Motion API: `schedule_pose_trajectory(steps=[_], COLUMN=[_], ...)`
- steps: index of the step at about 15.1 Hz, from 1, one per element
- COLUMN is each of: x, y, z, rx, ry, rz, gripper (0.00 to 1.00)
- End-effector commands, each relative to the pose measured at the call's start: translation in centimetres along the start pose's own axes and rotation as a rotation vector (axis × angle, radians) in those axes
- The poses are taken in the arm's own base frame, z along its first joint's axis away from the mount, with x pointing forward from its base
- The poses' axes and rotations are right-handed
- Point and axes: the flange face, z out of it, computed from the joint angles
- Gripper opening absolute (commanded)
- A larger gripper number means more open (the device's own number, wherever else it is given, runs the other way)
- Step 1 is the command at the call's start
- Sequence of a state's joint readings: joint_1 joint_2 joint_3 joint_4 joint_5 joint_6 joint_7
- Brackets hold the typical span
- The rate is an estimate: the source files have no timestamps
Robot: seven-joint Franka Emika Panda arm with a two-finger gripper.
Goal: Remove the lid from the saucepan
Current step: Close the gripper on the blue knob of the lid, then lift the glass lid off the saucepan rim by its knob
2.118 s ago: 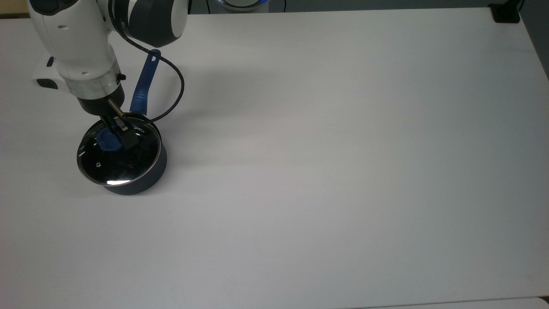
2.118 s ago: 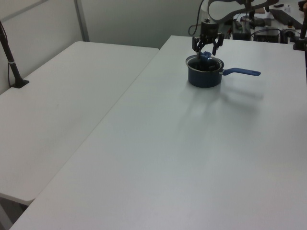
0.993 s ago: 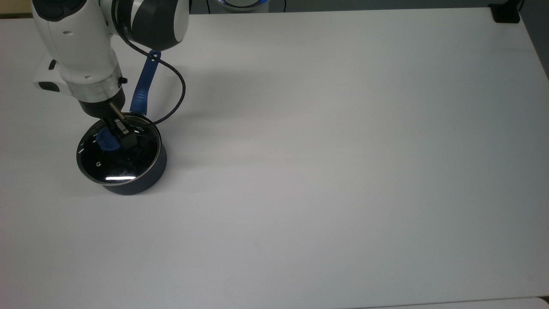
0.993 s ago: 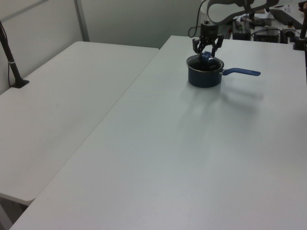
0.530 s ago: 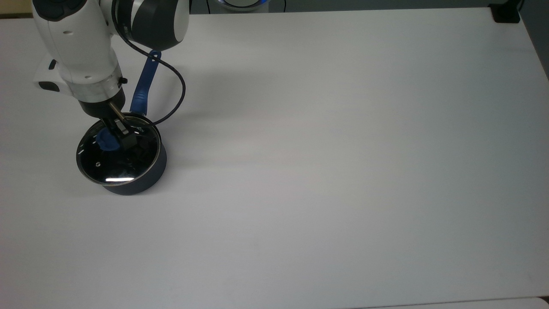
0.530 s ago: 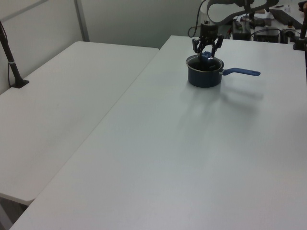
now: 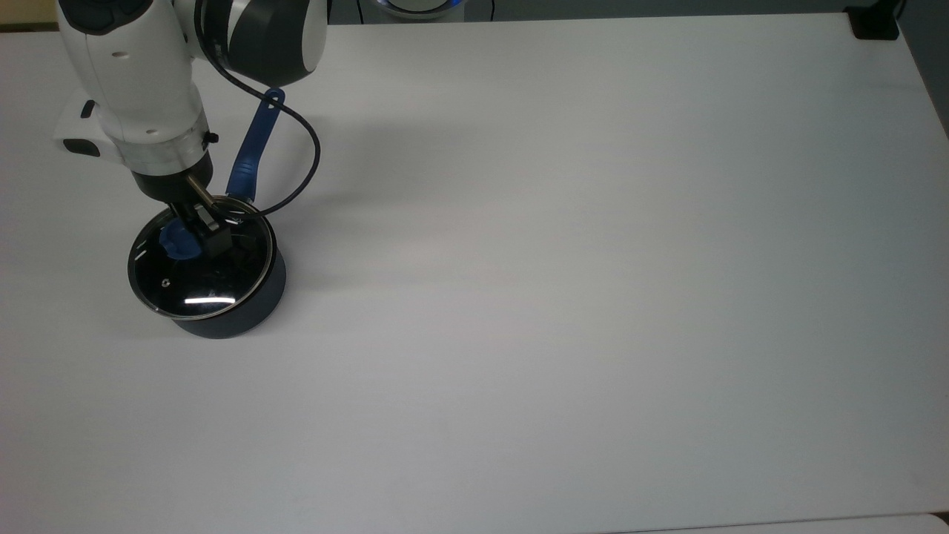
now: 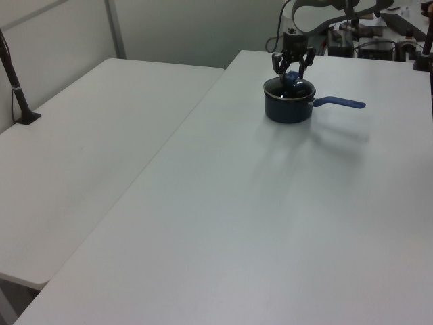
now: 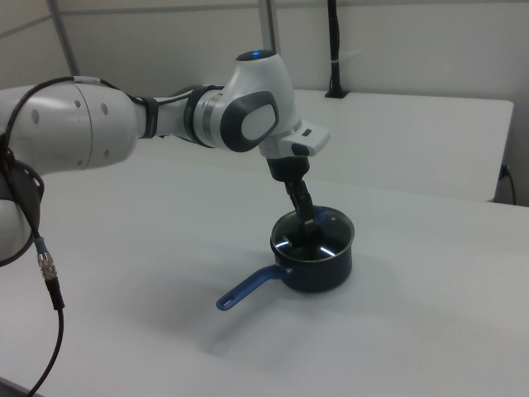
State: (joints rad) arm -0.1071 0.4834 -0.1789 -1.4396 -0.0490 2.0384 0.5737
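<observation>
Item: glass lid [image 7: 199,276], round, metal-rimmed, blue knob [image 7: 176,242] at centre, small steam vent toward the top view's lower left. Location: over the saucepan [image 7: 245,311], near the top view's left edge of the white surface [image 7: 563,259]. In the top view the lid's disc sits offset up and to the top view's left of the pan's dark wall; judged to be lifted a little or tilted, though which cannot be told.

Item: saucepan, dark navy, long blue handle [image 7: 252,152] with a hole at its end, pointing toward the top view's top edge. Rests on the surface.

Item: hand [image 7: 189,236], on the white arm [image 7: 133,81], reaching down from above. Fingers drawn in narrow around the blue knob; the left view shows them flanking it [image 8: 291,73]. Judged to be holding the lid by the knob.

Item: black cable [image 7: 308,156], looping from the arm past the pan handle.

Hazards, judged:
- Knob is small and rounded; a light or off-centre pinch could let the lid swing or slip out and drop back onto the pan rim or the surface. Glass may crack.
- A tilted lid could catch its rim on the pan wall and drag or tip the saucepan.
- Sideways travel begun too low would do the same.
- Cable slack lies close to the handle; snagging looks possible.
</observation>
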Motion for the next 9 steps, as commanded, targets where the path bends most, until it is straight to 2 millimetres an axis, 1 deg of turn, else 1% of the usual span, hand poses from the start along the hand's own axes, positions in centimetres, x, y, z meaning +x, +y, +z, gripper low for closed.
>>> schedule_pose_trajectory(steps=[1,2,5,7,9], x=[-0.12,-0.1,-0.41,-0.61,-0.51], y=[0.43,0.61,0.73,0.38,0.59], z=[-1.95,-2.35,-2.38,-2.2,-2.38], rx=[-0.004,-0.004,-0.014,-0.016,-0.016], ry=[0.022,0.02,-0.001,-0.003,-0.001], rz=[-0.039,-0.051,-0.099,-0.106,-0.106], gripper=[0.59,0.59,0.59,0.59,0.59])
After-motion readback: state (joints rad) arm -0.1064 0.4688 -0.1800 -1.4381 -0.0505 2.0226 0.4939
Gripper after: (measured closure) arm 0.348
